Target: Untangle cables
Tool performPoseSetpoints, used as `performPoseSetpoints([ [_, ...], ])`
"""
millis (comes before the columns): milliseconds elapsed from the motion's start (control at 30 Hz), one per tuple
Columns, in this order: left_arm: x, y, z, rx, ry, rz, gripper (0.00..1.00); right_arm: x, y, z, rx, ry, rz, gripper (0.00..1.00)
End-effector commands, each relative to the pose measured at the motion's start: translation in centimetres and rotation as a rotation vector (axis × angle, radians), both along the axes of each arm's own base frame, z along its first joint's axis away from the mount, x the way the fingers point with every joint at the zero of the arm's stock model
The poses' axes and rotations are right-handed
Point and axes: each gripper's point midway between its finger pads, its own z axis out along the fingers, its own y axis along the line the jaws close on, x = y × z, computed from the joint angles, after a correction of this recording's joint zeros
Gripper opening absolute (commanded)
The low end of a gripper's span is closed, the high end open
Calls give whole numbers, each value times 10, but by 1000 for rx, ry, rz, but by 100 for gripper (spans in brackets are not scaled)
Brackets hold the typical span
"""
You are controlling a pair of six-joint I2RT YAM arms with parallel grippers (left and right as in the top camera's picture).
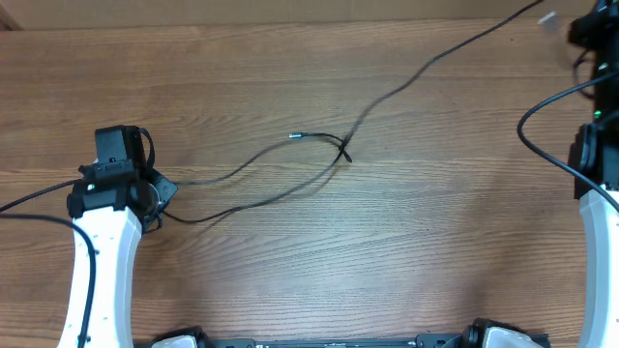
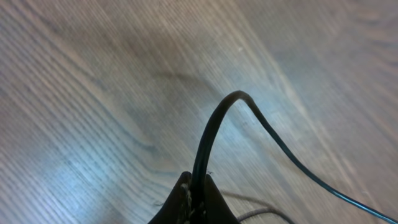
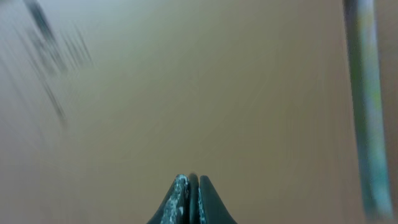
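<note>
- Grips one cable (image 2: 211,130) in left end effector (image 2: 196,198) at 9 o'clock, likely to pull it free.
- Shows cables (image 1: 253,164) crossed in a knot (image 1: 343,150) at table (image 1: 290,280) centre.
- Holds right end effector (image 3: 191,186) clenched on a cable, near 2 o'clock, pulling it up to the right.

Table (image 1: 387,251): wood-look top, light brown, fine straight grain, mostly matt; the left wrist view showed a soft pale sheen on it. Cables (image 1: 342,149): thin, black, smooth jacket, looked like plastic or rubber, slightly glossy along the curve close up. Plug tip (image 1: 296,137): small, silvery, metallic. Left arm (image 1: 102,271) and right arm (image 1: 602,251): white shells, smooth, glossy plastic; wrist parts black, matt. Left gripper (image 2: 194,198): dark matt fingers, tips scuffed with pale flecks. Right gripper (image 3: 189,190): same dark matt fingers, whitish wear on one tip. Surface behind it was too blurred to judge the finish.
</note>
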Motion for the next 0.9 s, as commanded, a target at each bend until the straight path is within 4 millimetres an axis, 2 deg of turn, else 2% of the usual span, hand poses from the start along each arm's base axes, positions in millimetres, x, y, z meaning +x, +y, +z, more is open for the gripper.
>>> performPoseSetpoints([
  [0,1,9,-8,33,53,0,4,-16,-12,46,-51,-179,-47,4],
  [33,1,9,-13,30,70,0,4,-21,-14,57,-63,-230,-56,4],
  [133,1,9,-22,23,102,0,4,-30,-18,74,-134,-301,-90,4],
  [267,1,8,-32,14,140,-1,4,-22,-29,67,-296,-239,-192,4],
  [333,1,8,-35,9,150,-3,4,-12,-38,57,-366,-177,-251,4],
  [367,1,7,-38,3,155,-3,4,-2,-44,46,-408,-115,-279,4],
  [500,2,2,-41,-22,158,-11,4,24,-57,17,-423,-50,-285,4],
  [567,2,2,-41,-22,158,-12,4,33,-64,17,-424,-86,-309,4],
  [700,5,3,-40,-20,146,-12,4,52,-79,32,-413,-118,-362,4],
  [767,5,3,-40,-20,147,-12,4,67,-94,38,-395,-94,-405,4],
  [833,5,3,-40,-20,146,-11,4,81,-113,30,-383,-40,-441,4],
  [867,5,3,-40,-21,146,-7,4,90,-124,19,-373,7,-454,4],
])
